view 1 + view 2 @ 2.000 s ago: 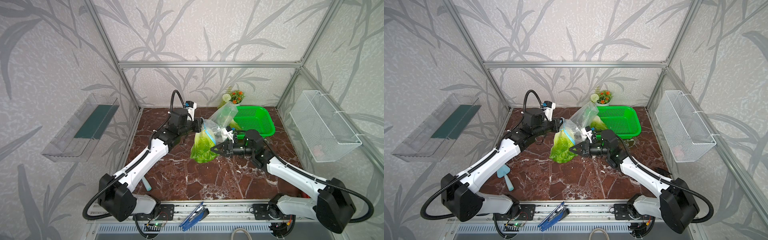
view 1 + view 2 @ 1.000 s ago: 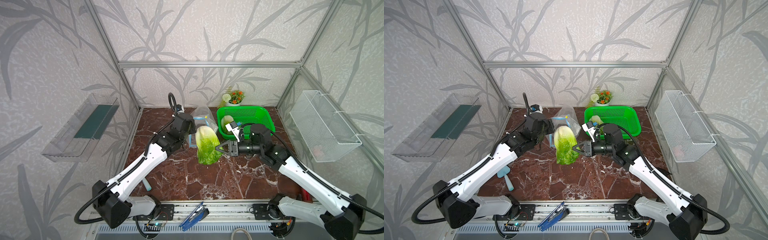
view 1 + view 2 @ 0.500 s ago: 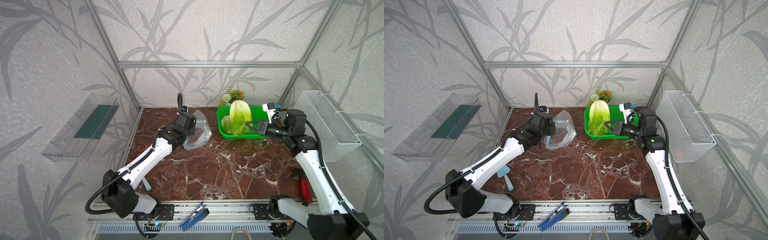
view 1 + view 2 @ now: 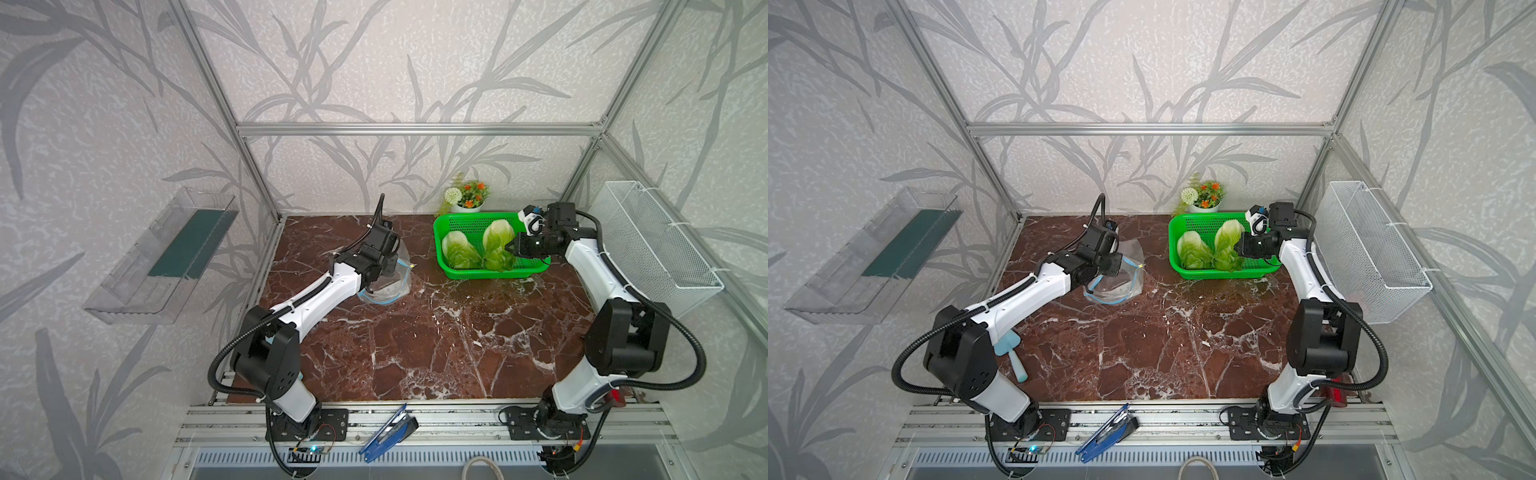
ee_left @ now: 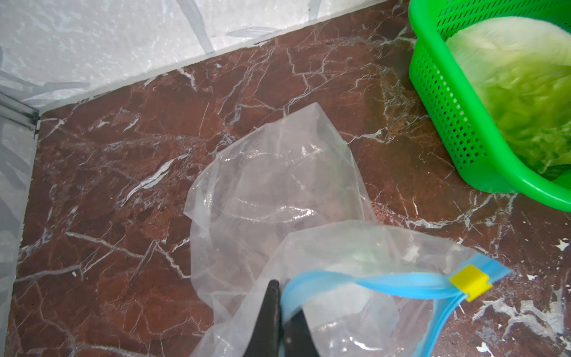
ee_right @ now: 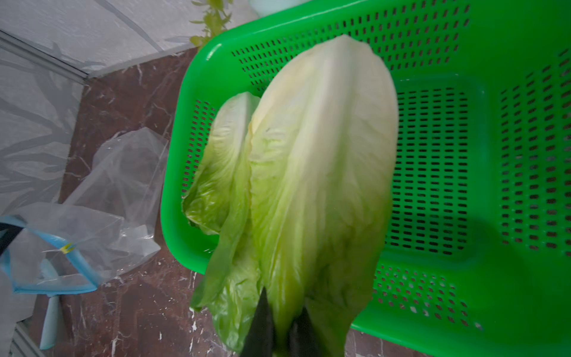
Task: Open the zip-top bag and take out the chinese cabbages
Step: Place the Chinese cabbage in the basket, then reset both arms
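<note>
Tabletop (image 4: 415, 340), mid-depth: zip-top bag (image 5: 278, 191), empty, mouth open, left fingers (image 5: 272, 312) clamped on its blue zip strip (image 5: 370, 282). Farther back: green perforated basket (image 4: 490, 274) holding one chinese cabbage (image 4: 459, 251). Second chinese cabbage (image 4: 496, 239) alongside, leaf end pinched between right fingers (image 6: 262, 327).

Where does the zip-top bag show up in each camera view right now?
Top view: zip-top bag on the marble, left of the green basket.
Top view: likewise left of the basket.
Left wrist: foreground, its blue zip edge pinched by the left gripper; basket beyond.
Right wrist: beside the basket, past the chinese cabbage in the right gripper.
Shared landmark: green basket.
</note>
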